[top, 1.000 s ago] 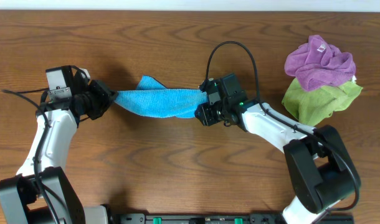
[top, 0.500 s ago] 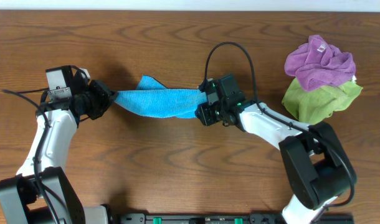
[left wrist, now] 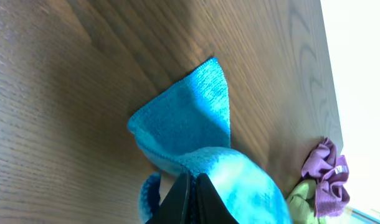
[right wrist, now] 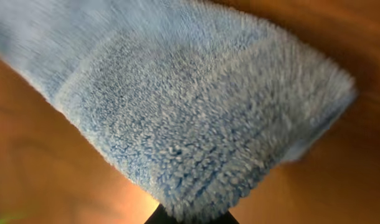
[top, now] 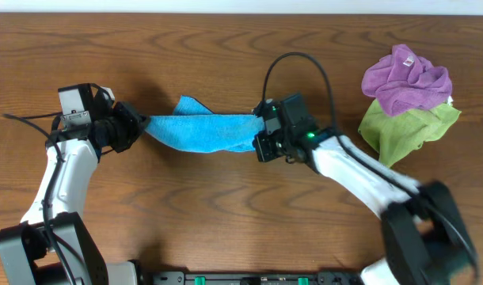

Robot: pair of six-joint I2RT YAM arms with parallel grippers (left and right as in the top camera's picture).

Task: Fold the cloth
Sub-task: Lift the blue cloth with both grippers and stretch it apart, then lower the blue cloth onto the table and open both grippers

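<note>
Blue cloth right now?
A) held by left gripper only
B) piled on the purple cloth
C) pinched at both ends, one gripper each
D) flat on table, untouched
C: the left gripper and the right gripper each clamp one end of the cloth, which spans between them.

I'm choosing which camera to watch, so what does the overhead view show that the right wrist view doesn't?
Overhead alone shows the left arm and right arm holding opposite ends of the cloth, plus the purple cloth atop the green cloth. Right wrist alone shows the fuzzy pile up close, pinched at its fingers. Both show the cloth and the wooden table.
</note>
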